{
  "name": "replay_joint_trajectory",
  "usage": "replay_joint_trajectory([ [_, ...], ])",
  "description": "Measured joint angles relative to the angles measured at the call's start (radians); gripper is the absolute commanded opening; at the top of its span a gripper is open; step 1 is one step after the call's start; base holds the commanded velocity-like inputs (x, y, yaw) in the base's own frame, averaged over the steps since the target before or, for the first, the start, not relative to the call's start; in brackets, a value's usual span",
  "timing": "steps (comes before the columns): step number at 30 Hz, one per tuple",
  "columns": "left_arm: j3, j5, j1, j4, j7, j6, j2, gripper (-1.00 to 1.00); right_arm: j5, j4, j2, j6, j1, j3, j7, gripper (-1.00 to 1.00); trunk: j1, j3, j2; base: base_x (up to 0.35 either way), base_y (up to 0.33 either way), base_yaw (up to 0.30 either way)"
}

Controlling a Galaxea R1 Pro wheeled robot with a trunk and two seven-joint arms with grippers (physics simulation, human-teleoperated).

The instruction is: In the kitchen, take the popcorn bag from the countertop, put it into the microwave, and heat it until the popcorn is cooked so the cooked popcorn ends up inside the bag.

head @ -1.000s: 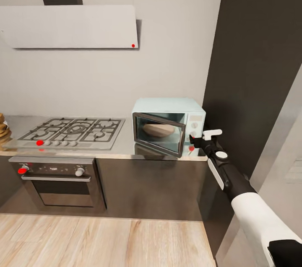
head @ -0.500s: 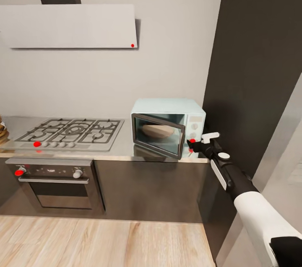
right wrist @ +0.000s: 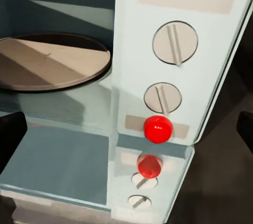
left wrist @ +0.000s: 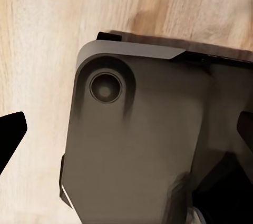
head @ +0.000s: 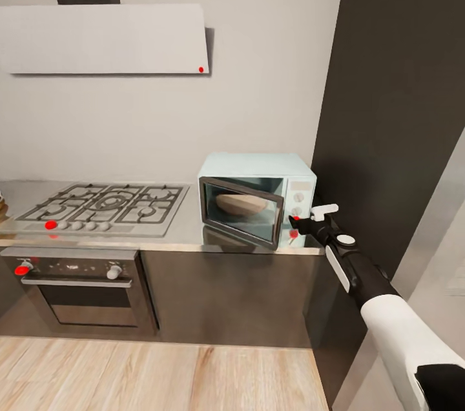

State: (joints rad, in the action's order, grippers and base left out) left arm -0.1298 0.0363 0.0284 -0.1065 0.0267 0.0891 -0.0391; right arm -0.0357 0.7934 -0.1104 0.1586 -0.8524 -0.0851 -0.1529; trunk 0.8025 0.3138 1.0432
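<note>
The pale blue microwave point(head: 258, 195) stands on the steel countertop point(head: 187, 230) by the dark wall panel, its dark-framed door ajar. Through the door a tan round turntable point(right wrist: 47, 68) shows inside. My right gripper point(head: 296, 221) hovers right at the front of the dial panel point(right wrist: 174, 45), level with the small red light point(right wrist: 157, 128); it is open point(right wrist: 126, 134) and holds nothing. My left gripper point(left wrist: 126, 134) is open too, pointing down over a grey part of my base and the wooden floor. The popcorn bag is out of view.
A gas hob point(head: 103, 201) sits left of the microwave, with a steel built-in oven point(head: 77, 282) below and an extractor hood point(head: 103, 40) above. A tall dark panel point(head: 394, 108) rises right of the microwave, close to my right arm. Wood floor point(head: 161, 379) lies ahead.
The whole picture has slid a little to the left, so the camera moved. My right gripper has dropped slightly and stays at the microwave's panel.
</note>
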Motion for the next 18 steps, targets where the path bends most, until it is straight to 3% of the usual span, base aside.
replay_joint_trajectory([
  [7, 0.000, 0.000, 0.000, 0.000, 0.000, 0.000, -0.002, 1.00, 0.000, 0.000, 0.000, 0.001, -0.001, 0.000, -0.004, 1.00, 0.000, 0.000, 0.000, 0.004, -0.002, 0.000],
  [10, 0.000, 0.000, 0.000, 0.000, 0.000, 0.000, -0.002, 1.00, -0.001, -0.001, -0.001, 0.013, -0.004, 0.004, -0.069, 1.00, 0.000, 0.000, 0.000, 0.000, 0.000, 0.000],
  [11, 0.000, 0.000, -0.001, 0.000, 0.000, 0.000, -0.002, 1.00, 0.000, -0.001, -0.002, 0.022, -0.011, 0.022, -0.120, 1.00, 0.000, 0.000, 0.000, 0.000, 0.000, 0.000],
  [13, 0.000, 0.000, -0.001, 0.000, 0.000, 0.000, -0.001, 1.00, 0.001, -0.002, -0.002, 0.030, -0.015, 0.060, -0.159, 1.00, 0.000, 0.000, 0.000, 0.000, 0.000, 0.000],
  [18, 0.000, 0.000, -0.001, 0.000, 0.000, 0.000, -0.002, 1.00, 0.002, -0.002, -0.003, 0.034, -0.017, 0.088, -0.175, 1.00, 0.000, 0.000, 0.000, 0.000, 0.000, 0.000],
])
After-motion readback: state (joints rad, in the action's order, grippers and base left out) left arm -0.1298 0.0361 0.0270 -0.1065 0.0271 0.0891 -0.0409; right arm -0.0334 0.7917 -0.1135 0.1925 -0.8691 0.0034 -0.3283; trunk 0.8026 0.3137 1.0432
